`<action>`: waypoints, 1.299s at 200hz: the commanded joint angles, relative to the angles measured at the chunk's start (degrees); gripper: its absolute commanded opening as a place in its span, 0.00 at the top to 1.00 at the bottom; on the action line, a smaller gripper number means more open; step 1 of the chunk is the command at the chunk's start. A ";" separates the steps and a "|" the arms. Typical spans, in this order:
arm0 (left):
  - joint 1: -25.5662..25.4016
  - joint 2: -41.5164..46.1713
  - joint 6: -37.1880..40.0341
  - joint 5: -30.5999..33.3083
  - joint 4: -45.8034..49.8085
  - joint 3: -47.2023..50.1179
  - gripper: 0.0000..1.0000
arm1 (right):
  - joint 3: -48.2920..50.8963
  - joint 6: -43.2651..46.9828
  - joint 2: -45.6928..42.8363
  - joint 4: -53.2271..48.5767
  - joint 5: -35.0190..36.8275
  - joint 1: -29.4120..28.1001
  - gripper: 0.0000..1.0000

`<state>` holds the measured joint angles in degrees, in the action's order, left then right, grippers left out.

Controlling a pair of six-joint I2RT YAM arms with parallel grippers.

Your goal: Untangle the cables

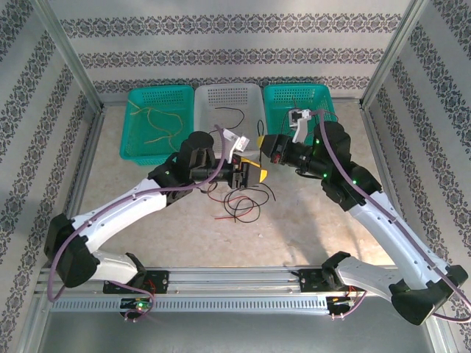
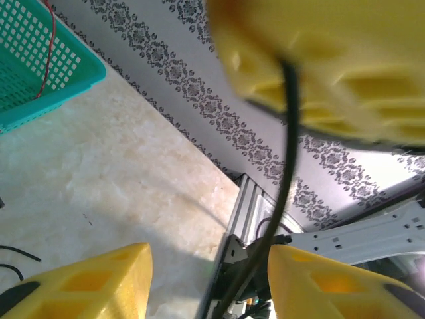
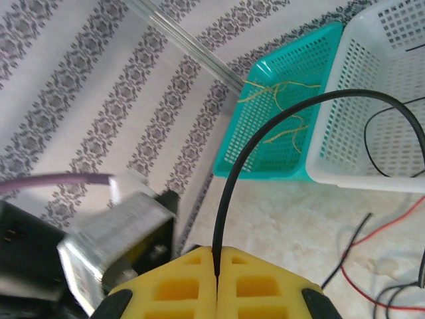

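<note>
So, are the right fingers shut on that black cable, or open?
Shut on it: the right wrist view shows the right fingers meeting, with the black cable pinched in their seam.

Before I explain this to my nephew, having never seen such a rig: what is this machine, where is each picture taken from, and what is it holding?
These are two robot arms, left and right, bolted to a table. One picture looks down from above. The other two come from cameras on each wrist. Three baskets stand at the far edge. Thin red and black cables lie tangled on the table. The right tool is shut on a black cable. The left tool is open, and a black cable passes between its fingers.
</note>
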<state>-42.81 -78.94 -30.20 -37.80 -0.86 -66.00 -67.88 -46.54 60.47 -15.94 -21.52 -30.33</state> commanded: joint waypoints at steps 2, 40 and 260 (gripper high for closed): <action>-0.79 -0.25 1.68 -1.57 -3.88 -2.03 0.64 | -1.32 -3.48 0.57 6.25 -3.76 1.74 1.00; -0.70 -0.13 6.30 2.82 0.59 -3.72 0.95 | 1.33 -5.15 0.57 9.84 -5.06 5.16 1.00; 17.53 -50.48 24.34 26.58 44.10 -70.56 0.39 | 21.60 -4.13 -15.59 -6.17 -0.94 19.08 0.61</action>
<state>-25.76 -130.87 -4.34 -11.88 39.13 -136.59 -47.81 -50.70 44.73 -20.64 -22.72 -11.35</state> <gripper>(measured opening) 0.610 0.388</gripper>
